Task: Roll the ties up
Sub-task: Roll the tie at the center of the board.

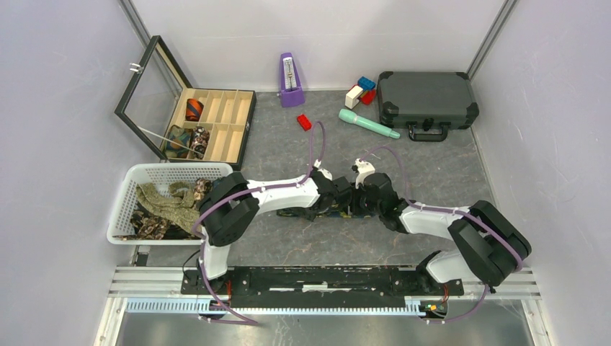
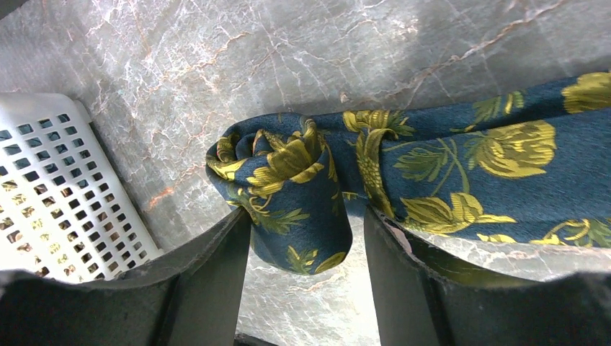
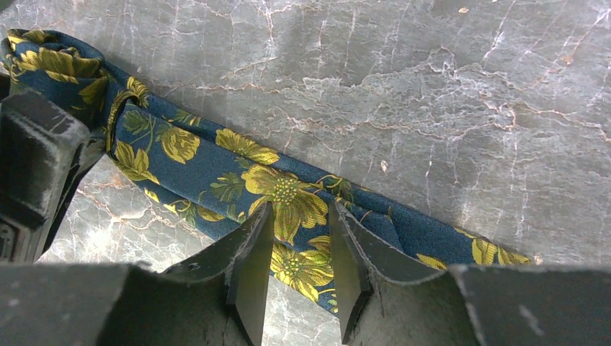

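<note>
A navy tie with yellow flowers (image 3: 216,173) lies across the marble tabletop under both arms at the table's centre (image 1: 344,212). Its one end is wound into a small coil (image 2: 288,180). My left gripper (image 2: 306,216) stands open around that coil; the left finger touches it and a thin gap shows at the right finger (image 2: 403,281). My right gripper (image 3: 300,209) is open astride the flat strip, with fabric showing between its fingers. In the top view the two grippers (image 1: 339,204) (image 1: 360,202) meet tip to tip. More loose ties (image 1: 169,205) fill the white basket (image 1: 122,209).
A wooden compartment box (image 1: 238,133) with its glass lid up holds rolled ties (image 1: 194,109) at back left. A purple metronome (image 1: 290,81), red block (image 1: 304,122), teal tool (image 1: 367,122), small blocks (image 1: 360,91) and a black case (image 1: 426,99) stand along the back. The basket wall (image 2: 50,187) is close left of the coil.
</note>
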Motion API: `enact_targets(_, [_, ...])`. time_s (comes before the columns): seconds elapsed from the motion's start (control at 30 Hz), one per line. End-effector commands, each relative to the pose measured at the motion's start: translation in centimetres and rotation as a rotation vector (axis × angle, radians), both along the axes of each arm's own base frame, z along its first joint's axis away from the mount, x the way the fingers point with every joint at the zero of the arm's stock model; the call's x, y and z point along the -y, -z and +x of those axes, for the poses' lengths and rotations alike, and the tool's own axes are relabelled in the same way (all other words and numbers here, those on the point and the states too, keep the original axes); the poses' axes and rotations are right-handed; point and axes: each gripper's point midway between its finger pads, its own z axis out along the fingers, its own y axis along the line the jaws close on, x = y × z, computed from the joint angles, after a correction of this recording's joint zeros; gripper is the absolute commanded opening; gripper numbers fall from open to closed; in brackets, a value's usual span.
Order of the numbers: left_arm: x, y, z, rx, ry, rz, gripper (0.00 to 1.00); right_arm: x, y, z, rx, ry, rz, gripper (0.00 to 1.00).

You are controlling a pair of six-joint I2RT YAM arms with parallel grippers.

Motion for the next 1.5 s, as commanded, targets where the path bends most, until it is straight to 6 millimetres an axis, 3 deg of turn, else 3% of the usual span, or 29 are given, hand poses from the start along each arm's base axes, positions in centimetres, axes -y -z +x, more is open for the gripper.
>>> enact_targets(0.0, [2.9,-2.2,0.4,0.029,0.018,-0.149,0.65,0.4,1.4,-0.9,-0.043,-0.004,-0.014,0.41])
enact_targets(0.17, [2.8,-2.8,0.6,0.052,0.016,-0.163,0.60,0.3,0.8,-0.7,-0.034,-0.005,-0.011,0.40])
enact_targets(0.47, [2.6,-2.9,0.7,0.067,0.017,-0.177,0.46,-0.5,-3.0,0.9,0.034,-0.012,0.001,0.44])
enact_targets(0.6, [2.5,-2.7,0.7,0.061,0.025,-0.180,0.44,-0.8,-4.0,1.3,0.045,-0.018,0.003,0.46])
enact_targets(0.97, [2.1,-3.0,0.4,0.042,0.073,-0.179,0.63,-2.5,-7.6,1.2,0.078,-0.056,0.112,0.52])
enact_targets(1.17, [2.0,-3.7,0.3,0.033,0.106,-0.181,0.66,-4.1,-9.1,0.6,0.069,-0.098,0.230,0.52])
enact_targets(1.47, [2.0,-5.5,-0.4,0.017,0.137,-0.231,0.75,-5.0,-10.4,0.6,0.064,-0.100,0.306,0.52])
